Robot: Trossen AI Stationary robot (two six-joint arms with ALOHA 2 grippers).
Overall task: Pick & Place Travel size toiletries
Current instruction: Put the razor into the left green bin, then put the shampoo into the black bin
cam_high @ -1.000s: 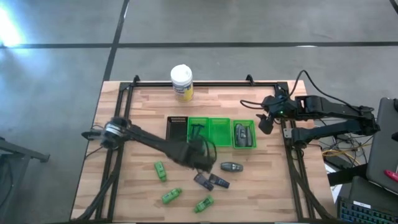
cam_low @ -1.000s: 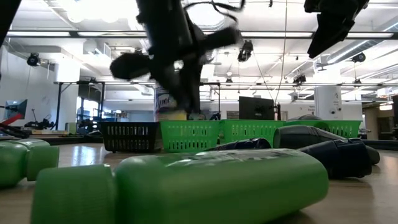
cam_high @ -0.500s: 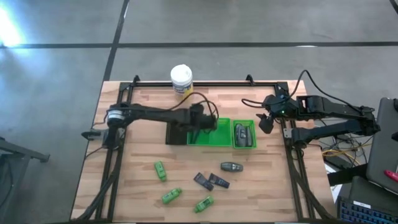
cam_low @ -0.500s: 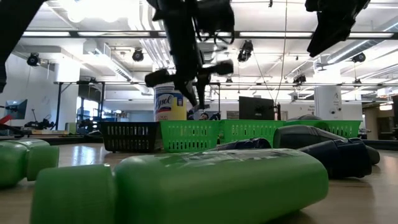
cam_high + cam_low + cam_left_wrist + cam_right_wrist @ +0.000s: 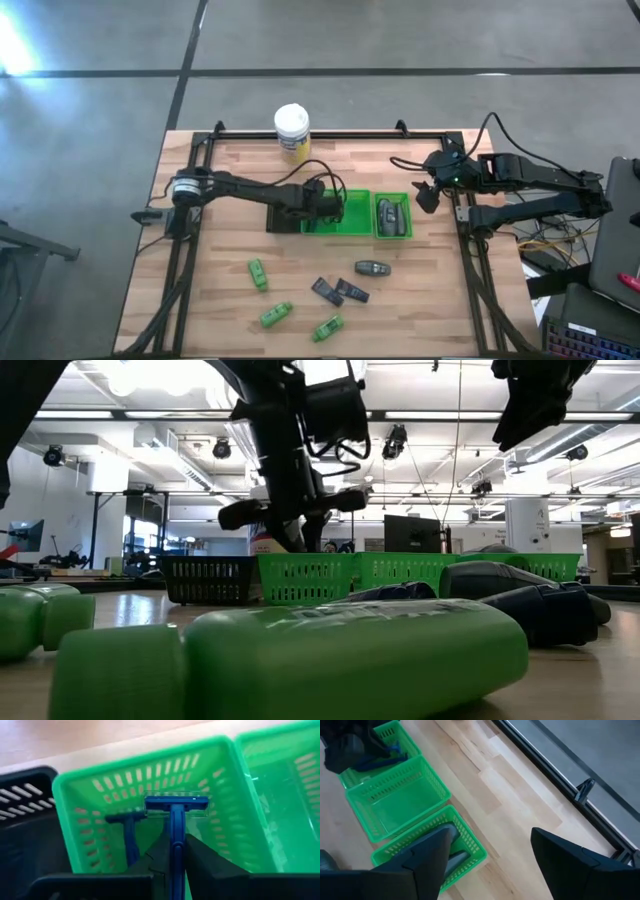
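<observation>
My left gripper hangs over the leftmost green bin, shut on a dark blue razor. A second blue razor lies on that bin's floor. Grey tubes lie in the rightmost green bin. On the table lie three green bottles, two dark packets and one grey tube. My right gripper waits open above the table's right side, beside the bins. My left gripper pinches the razor's handle between its two fingers, which lie along the handle. It comes from above, slanting down into the green bin. The razor's head points forward past the fingertips, inside the bin's walls; whether it touches the floor I cannot tell.
A black bin stands left of the three green bins, and the middle green bin holds nothing I can see. A yellow jar with a white lid stands at the far edge. A metal frame runs round the table.
My left gripper has swung from above the loose items in the table's middle toward the far edge, to the leftmost green bin, then dropped lower over it and turned. It has stayed shut.
</observation>
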